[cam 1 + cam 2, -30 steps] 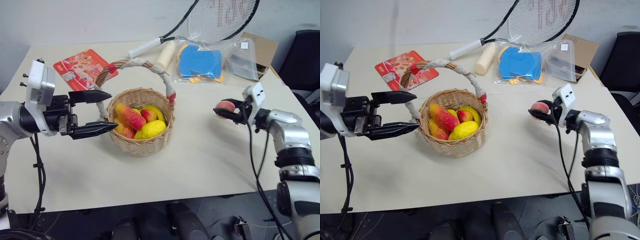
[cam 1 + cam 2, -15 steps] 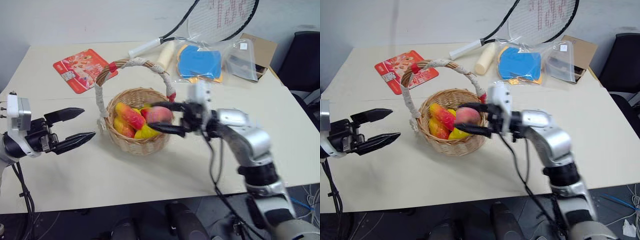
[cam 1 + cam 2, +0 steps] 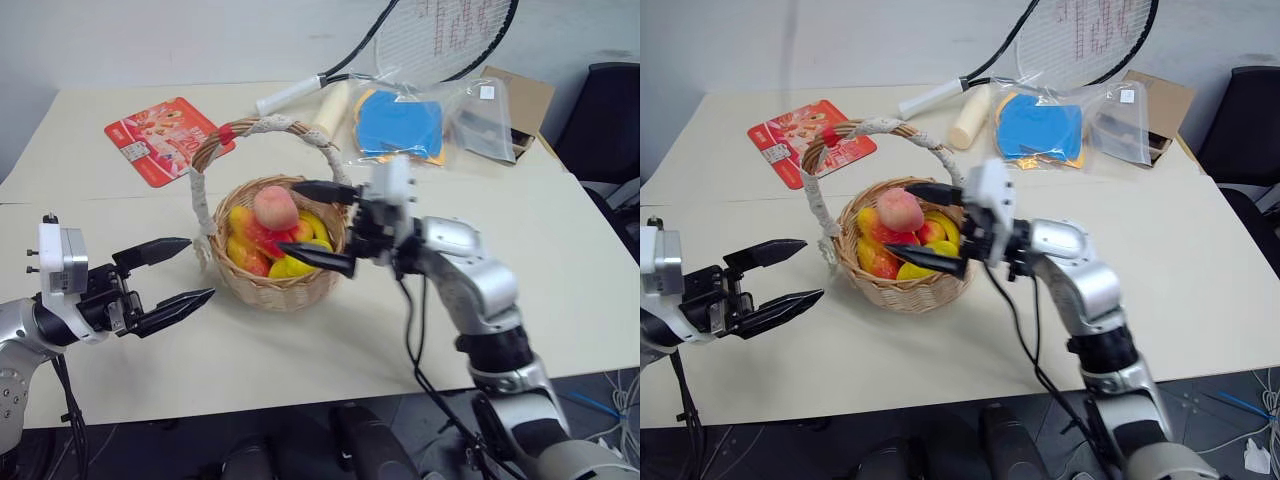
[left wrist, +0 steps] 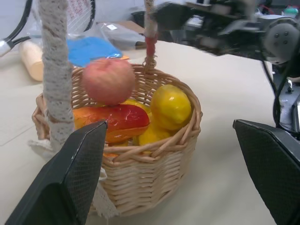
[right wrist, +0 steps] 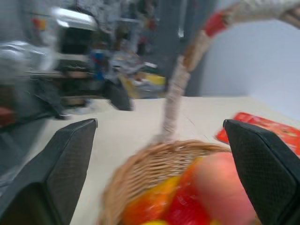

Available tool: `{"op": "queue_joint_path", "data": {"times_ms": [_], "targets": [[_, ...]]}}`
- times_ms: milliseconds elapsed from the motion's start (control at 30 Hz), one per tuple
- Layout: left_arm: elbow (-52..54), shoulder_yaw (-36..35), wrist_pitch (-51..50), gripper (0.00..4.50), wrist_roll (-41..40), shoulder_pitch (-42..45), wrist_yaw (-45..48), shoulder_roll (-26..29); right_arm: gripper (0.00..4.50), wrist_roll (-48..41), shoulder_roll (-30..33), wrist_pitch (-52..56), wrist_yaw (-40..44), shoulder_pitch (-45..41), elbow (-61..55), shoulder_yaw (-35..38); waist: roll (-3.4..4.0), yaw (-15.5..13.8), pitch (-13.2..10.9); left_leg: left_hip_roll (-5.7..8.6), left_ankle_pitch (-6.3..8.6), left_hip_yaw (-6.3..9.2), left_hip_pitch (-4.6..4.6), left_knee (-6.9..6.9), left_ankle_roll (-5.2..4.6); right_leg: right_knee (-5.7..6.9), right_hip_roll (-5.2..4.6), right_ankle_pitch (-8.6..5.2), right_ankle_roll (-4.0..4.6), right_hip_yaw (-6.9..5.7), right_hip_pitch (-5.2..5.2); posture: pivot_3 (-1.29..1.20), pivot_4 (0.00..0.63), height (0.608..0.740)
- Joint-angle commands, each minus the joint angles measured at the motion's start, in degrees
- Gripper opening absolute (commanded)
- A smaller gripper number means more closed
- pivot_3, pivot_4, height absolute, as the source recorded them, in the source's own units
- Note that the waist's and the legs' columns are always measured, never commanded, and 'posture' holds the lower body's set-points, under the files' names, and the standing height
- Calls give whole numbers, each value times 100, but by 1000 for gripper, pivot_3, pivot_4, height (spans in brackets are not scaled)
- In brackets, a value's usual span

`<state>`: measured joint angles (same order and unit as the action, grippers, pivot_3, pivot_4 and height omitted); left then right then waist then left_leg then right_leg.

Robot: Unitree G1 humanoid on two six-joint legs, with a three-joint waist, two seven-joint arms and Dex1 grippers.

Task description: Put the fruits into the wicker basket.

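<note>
Above the wicker basket (image 3: 283, 250), the pink peach (image 3: 274, 207) sits on top of the other fruits (image 3: 262, 250) (a red-and-yellow mango-like piece and yellow lemon-like ones), free of both black fingers. Right gripper (image 3: 312, 225): fingers spread wide over the basket's near-right rim, holding nothing. Left gripper (image 3: 176, 274): fingers parted and empty, near the basket on its left, not touching it.

Legible text and a label on the red package
</note>
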<state>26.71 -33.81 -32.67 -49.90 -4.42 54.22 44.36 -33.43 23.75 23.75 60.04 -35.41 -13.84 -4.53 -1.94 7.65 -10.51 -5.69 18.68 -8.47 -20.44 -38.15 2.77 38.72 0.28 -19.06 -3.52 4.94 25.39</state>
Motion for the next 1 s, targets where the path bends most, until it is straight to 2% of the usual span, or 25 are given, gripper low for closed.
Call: {"op": "queue_joint_path", "data": {"times_ms": [33, 133, 233, 333, 533, 633, 767, 867, 933, 967, 1000], "targets": [[388, -262, 58, 4500, -200, -204, -204, -91, 4489, -369, 753, 219, 602, 451, -147, 453, -3, -7, 0, 1, 1, 1, 1, -1, -2, -4, -1, 1, -1, 0, -4, 0, 150, 740], [544, -368, 104, 4500, -228, -394, -340, -186, 4489, -130, 1143, 31, 863, 436, 637, 543, -6, 22, -2, 9, 3, -1, 18, -1, -5, -11, 4, 1, -2, 3, -25, 0, 150, 740], [593, -413, 223, 4500, -106, -587, -450, -314, 4489, 439, 1211, -559, 1149, -194, 1754, 305, -1, 68, -5, 17, 3, -4, 35, 1, -6, -11, 15, 2, 1, 12, -37, 0, 150, 740], [634, -410, 441, 4500, 7, -713, -587, -546, 4489, 654, 705, -1123, 1263, -1250, 3092, 273, 10, 118, -12, 20, 2, 0, 40, 7, -3, -8, 22, 7, 8, 25, -31, 0, 150, 740], [804, -186, 637, 4500, 9, -670, -734, -685, 4489, 972, -361, -1855, 1805, -2519, 5082, 118, 9, 112, -11, 6, -1, 10, 32, 10, 6, -14, 26, 7, 8, 18, -26, 0, 150, 740], [827, -129, 658, 4500, -11, -649, -809, -685, 3620, 1179, -643, -1972, 2236, -2820, 5664, -53, 11, 88, -13, -1, 0, 9, 29, 8, 5, -14, 13, 7, 8, 17, -25, 0, 150, 740], [856, -137, 674, 4500, -58, -653, -835, -658, 2205, 1257, -736, -1965, 2470, -2994, 6038, 10, 11, 51, -13, 0, 3, 8, 26, -2, -1, -13, 6, 7, 7, 12, -26, 0, 150, 740], [862, -160, 686, 4500, -100, -644, -821, -624, 1132, 1151, -595, -1933, 2641, -2878, 5720, 135, 12, 55, -13, -1, 3, 8, 27, -1, 0, -10, 9, 7, 6, 12, -25, 0, 150, 740], [840, -93, 692, 4500, -104, -594, -769, -592, 446, 1116, -239, -1798, 2733, -2552, 5101, 193, 12, 35, -13, -1, 3, 8, 26, 0, 0, -10, 10, 7, 6, 12, -24, 0, 150, 740], [822, -45, 695, 4500, -104, -554, -743, -577, 185, 1051, -59, -1657, 2708, -2368, 4735, 260, 12, 16, -13, -1, 3, 13, 23, 1, 1, -12, 9, 7, 6, 8, -24, 0, 150, 740], [809, -13, 698, 4500, -105, -530, -729, -567, 170, 999, 51, -1545, 2671, -2245, 4485, 305, 12, -3, -13, -1, 4, 16, 22, 1, 2, -16, 8, 7, 6, 5, -25, 0, 150, 740]]}}
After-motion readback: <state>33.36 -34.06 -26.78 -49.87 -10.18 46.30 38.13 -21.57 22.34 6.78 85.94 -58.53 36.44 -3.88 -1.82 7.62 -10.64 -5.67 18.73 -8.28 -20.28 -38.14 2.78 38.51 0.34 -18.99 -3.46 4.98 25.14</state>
